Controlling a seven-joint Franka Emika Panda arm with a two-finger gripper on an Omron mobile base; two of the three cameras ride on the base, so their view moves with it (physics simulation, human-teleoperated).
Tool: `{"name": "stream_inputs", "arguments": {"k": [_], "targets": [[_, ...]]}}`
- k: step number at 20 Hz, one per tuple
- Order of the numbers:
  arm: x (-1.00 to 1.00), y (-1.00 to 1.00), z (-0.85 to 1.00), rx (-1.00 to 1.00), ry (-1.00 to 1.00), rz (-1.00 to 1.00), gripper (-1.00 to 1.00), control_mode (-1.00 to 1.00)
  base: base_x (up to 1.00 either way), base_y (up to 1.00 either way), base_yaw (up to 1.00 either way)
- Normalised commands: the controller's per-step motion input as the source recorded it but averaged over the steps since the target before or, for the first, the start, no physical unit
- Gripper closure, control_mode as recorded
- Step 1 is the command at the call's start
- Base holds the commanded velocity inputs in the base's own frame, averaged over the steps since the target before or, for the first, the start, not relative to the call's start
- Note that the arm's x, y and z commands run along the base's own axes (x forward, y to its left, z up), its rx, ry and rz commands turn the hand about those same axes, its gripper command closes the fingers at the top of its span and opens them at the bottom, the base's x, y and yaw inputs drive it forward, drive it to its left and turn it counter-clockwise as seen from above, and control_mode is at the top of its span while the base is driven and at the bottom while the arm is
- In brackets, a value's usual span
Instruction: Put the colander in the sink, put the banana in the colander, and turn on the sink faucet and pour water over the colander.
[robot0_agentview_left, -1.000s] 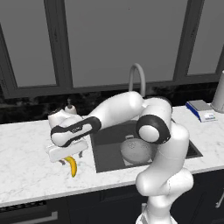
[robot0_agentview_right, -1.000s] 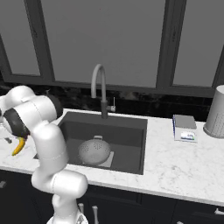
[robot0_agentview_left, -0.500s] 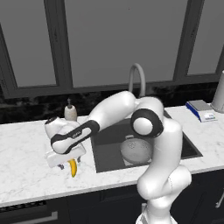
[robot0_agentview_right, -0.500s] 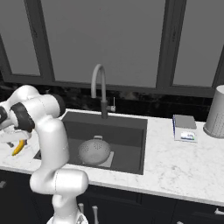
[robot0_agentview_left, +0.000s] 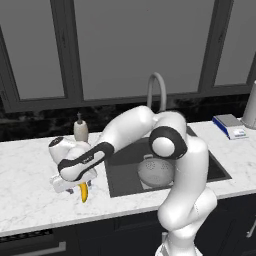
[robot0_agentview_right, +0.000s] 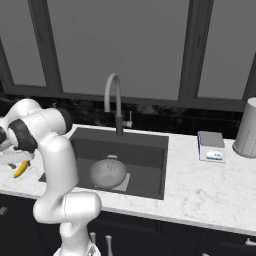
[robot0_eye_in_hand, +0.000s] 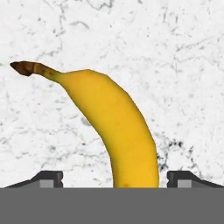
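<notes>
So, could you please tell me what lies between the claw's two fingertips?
The banana, lying on the marble counter; the hand view shows it.

1. The arm (robot0_agentview_left: 165, 150) is built of glossy white, rounded segments, thick and tube-like, rising at the lower right of the left base view.
2. Dark, nearly black rings mark its joints: a large round one at centre right of that view, and a band with small pale lettering at centre left.
3. In the right base view, at the left, the same white shells (robot0_agentview_right: 55, 165) carry a dark round cap near the upper left.
4. Two small dark finger tips (robot0_eye_in_hand: 48, 178) with lighter grey faces stand at the bottom of the hand view.
</notes>
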Motion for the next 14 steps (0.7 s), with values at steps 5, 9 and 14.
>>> {"name": "stream_inputs", "arguments": {"k": [5, 9, 14], "targets": [[-0.01, -0.26, -0.34, 0.07, -0.15, 0.00, -1.00, -1.00, 0.00, 0.00, 0.00], [0.00, -0.34, -0.34, 0.14, -0.10, 0.00, -1.00, -1.00, 0.00, 0.00, 0.00], [0.02, -0.27, -0.34, 0.15, -0.02, 0.00, -1.00, -1.00, 0.00, 0.00, 0.00]]}}
